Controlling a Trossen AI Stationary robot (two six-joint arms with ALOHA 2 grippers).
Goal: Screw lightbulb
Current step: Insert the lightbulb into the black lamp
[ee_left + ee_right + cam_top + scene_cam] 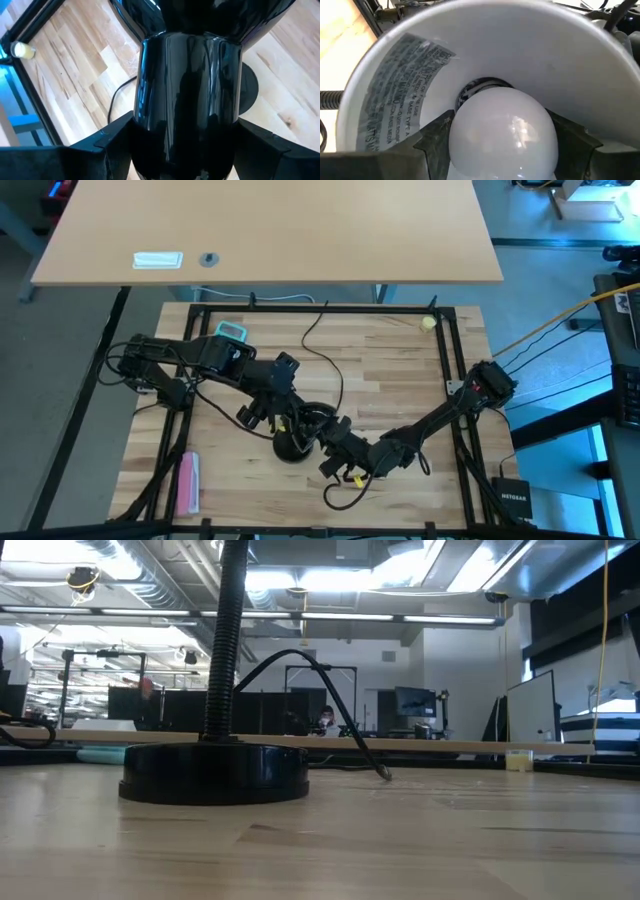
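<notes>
- My right gripper (502, 137) holds the lightbulb (502, 132). One dark finger (432, 137) sits on each side of the round white glass, pressing it, so the fingers are part way open with the bulb between them.
- The lightbulb is inside the white inner wall of the lamp shade (560, 65). Its narrow end points at the dark socket (480, 87) deep in the shade. I cannot tell how far it is screwed in.
- A grey sticker with small print (395, 85) is stuck on the inside of the shade, beside the bulb.
- My left gripper (182, 145) holds the shiny black neck of the lamp (187, 95). A dark finger (115, 137) presses on each side of it, part way open around the neck.
- From above, both arms meet near the middle of the wooden table (390, 370). The left gripper (268, 412) comes in from the left and the right gripper (335, 455) from the right, with the lamp (298, 435) between them.
- The round black lamp base (213, 772) rests flat on the table, with its ribbed pole (225, 640) going up and a black cord (330, 700) hanging beside it.
- A small pale yellow roll (428, 323) lies far away, near the table's back right corner.
</notes>
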